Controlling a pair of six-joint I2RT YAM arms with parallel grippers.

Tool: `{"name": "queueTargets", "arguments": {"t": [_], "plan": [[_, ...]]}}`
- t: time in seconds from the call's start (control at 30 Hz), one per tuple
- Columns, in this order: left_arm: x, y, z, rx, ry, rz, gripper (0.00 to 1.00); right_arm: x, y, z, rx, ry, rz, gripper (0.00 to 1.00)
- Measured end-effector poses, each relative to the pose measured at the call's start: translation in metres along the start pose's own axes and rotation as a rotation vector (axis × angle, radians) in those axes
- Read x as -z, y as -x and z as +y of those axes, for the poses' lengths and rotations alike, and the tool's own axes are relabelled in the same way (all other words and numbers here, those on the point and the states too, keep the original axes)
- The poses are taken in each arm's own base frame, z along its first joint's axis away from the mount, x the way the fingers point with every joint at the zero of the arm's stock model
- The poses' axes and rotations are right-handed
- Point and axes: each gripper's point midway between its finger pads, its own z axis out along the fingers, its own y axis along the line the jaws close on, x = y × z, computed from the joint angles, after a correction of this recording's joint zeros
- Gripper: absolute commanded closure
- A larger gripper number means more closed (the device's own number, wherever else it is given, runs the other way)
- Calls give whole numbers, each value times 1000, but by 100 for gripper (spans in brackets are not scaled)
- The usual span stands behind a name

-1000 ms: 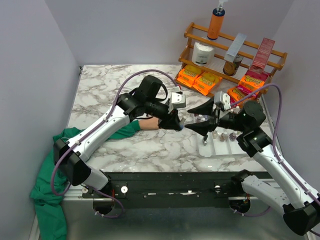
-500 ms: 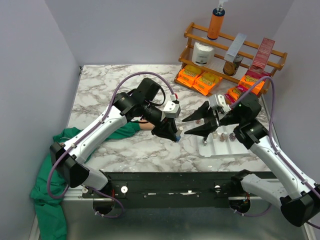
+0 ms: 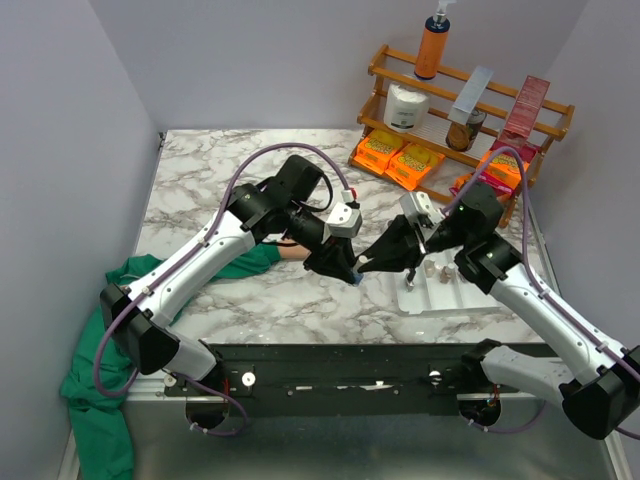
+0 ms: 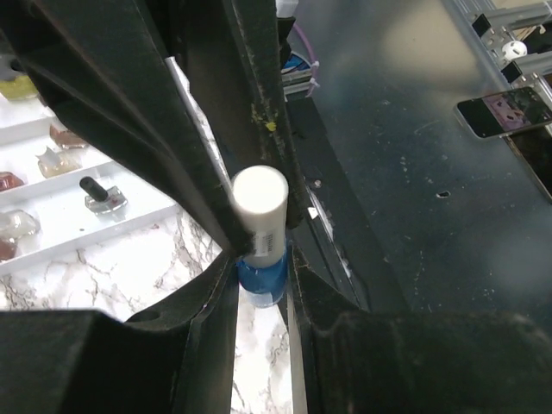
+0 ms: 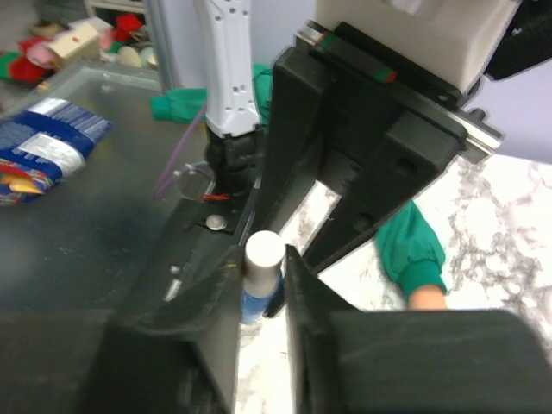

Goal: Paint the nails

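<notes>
Uncapping: clamps bottle [image 4: 261,274] in left gripper [image 3: 350,272]; brackets cap [image 5: 264,248] from three o'clock with right gripper [image 3: 368,265], pinch unclear; next needs squeeze, twist.

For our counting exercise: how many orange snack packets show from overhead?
4 packets: two before the wooden rack's left end, two at its right, partly behind the right arm; others may be hidden.

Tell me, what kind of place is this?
Probably a robot test bench dressed as a pretend nail salon: marble-patterned tabletop, white plastic tray of small polish bottles, a white-capped blue polish bottle held by a robot arm.
</notes>
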Motion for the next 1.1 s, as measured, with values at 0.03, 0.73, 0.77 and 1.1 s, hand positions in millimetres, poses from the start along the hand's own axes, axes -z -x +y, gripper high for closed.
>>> {"name": "queueTargets", "arguments": {"t": [0.03, 0.73, 0.77, 1.1], "plan": [[0, 0, 0, -3, 0, 0, 100, -1, 0, 1, -6, 3, 0, 91], [11, 3, 55, 128, 307, 37, 100, 23, -7, -49, -47, -653, -62, 99], [13, 3, 62, 142, 344, 38, 100, 25, -8, -55, -58, -708, -64, 99], [24, -18, 113, 271, 593, 64, 100, 43, -40, -102, -265, -1157, -97, 99]]}}
